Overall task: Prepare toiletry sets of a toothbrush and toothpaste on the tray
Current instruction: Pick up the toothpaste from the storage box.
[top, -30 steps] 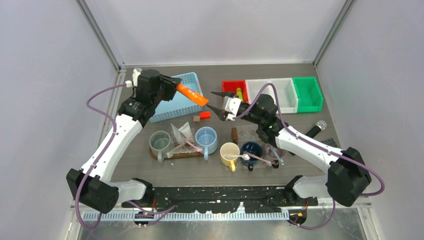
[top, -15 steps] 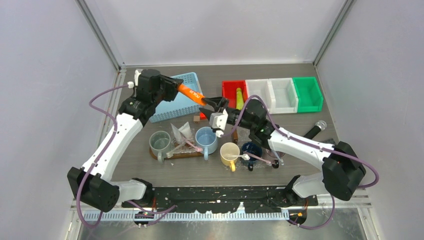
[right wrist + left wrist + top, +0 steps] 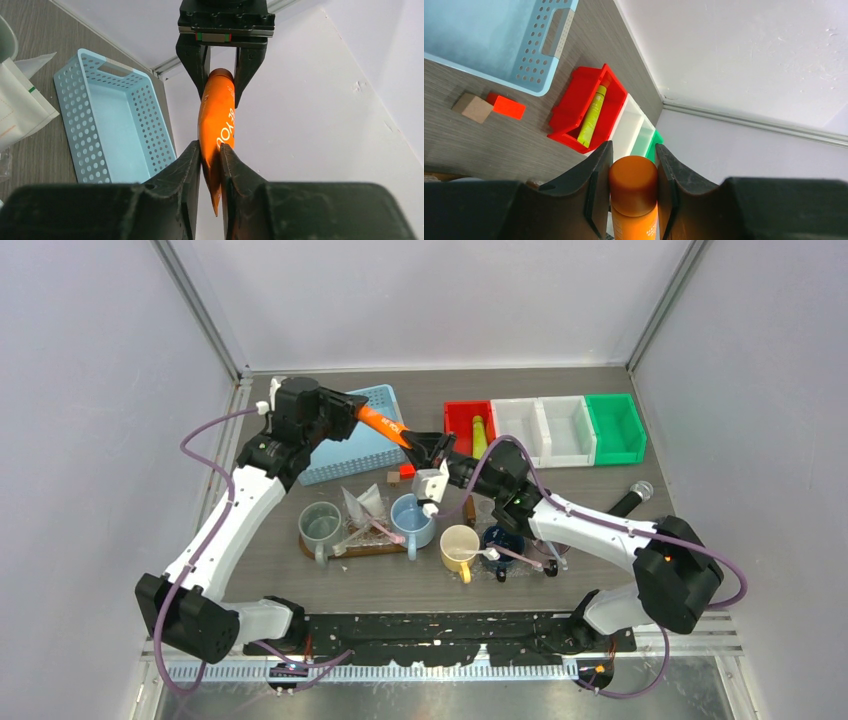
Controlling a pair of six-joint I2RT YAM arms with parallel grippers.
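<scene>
Near: four mugs point(image 3: 460, 543) plainly seen, right arm point(image 3: 590, 525) crossing over rightmost; two on wooden tray point(image 3: 375, 551); two small blocks point(image 3: 505, 106) beyond; orange toothpaste tube point(image 3: 383, 427) aloft, left gripper point(image 3: 633, 159) clamped on cap, right gripper point(image 3: 210, 149) clamped on tail; far: one blue basket point(image 3: 355, 455), four bins point(image 3: 612, 425).

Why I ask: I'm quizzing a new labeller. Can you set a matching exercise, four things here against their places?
1 orange tube
2 yellow tube
3 red block
4 green bin

A in the red bin
B far right, at the back
C beside the basket
D held in the air

Pairs: 1-D, 2-A, 3-C, 4-B
</scene>
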